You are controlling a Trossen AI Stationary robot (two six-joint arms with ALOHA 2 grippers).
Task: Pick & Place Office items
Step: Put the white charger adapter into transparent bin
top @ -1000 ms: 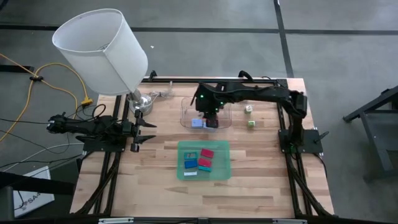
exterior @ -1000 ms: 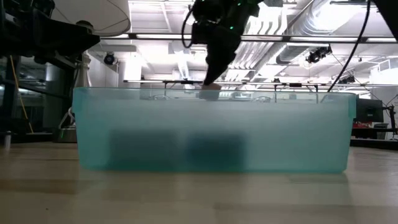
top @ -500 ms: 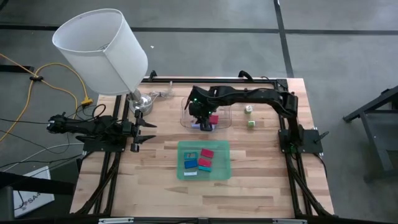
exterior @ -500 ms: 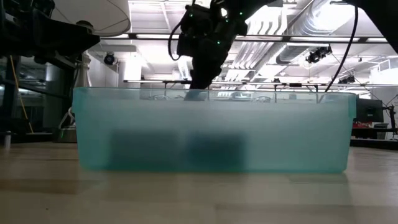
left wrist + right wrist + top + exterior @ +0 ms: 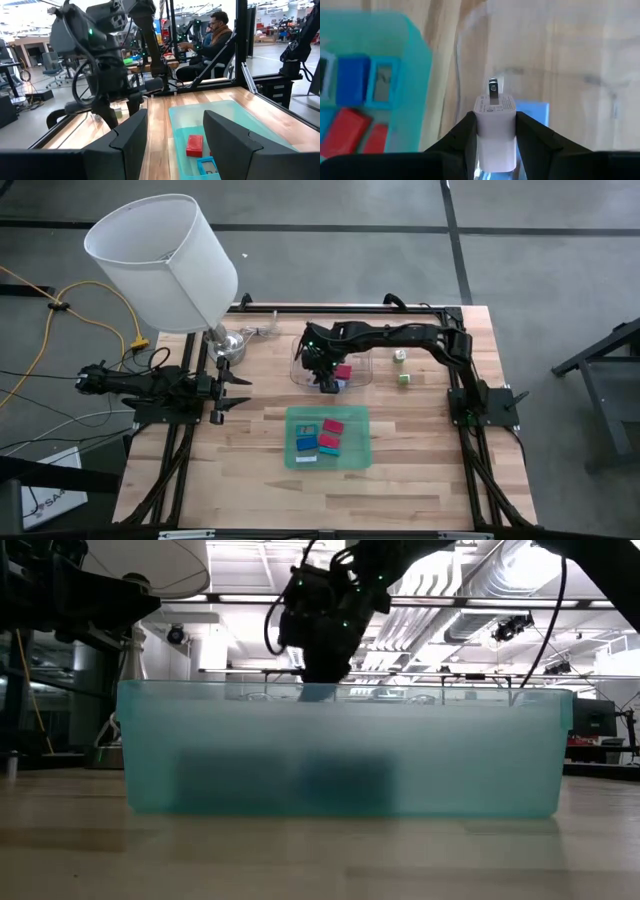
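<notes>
My right gripper (image 5: 494,131) is shut on a small white block (image 5: 494,116) with a metal prong at its end, held over the clear tray (image 5: 300,367) at the table's far middle. That tray holds a pale blue block (image 5: 534,111) and a red one (image 5: 344,371). The green tray (image 5: 291,442) nearer the front holds red (image 5: 333,426), blue (image 5: 305,444) and teal (image 5: 328,450) blocks lying flat. My left gripper (image 5: 240,392) waits open at the table's left edge, level, with nothing between its fingers. My right gripper pinches the white block by two opposite sides (image 5: 480,125) between its two fingers (image 5: 462,135). The prong end (image 5: 492,91) sticks out past the fingertips. The fingers slant downward from the table's right. Whether the block touches the tray floor I cannot tell.
A white lamp (image 5: 165,260) stands at the far left corner. Two small cubes (image 5: 401,367) lie on the wood right of the clear tray. In the low view the green tray's wall (image 5: 340,750) hides the table behind it. People sit beyond the table.
My right gripper has sunk toward the clear tray and shifted a little toward the table's left edge, tipping more steeply downward. It has stayed shut on the white block throughout.
</notes>
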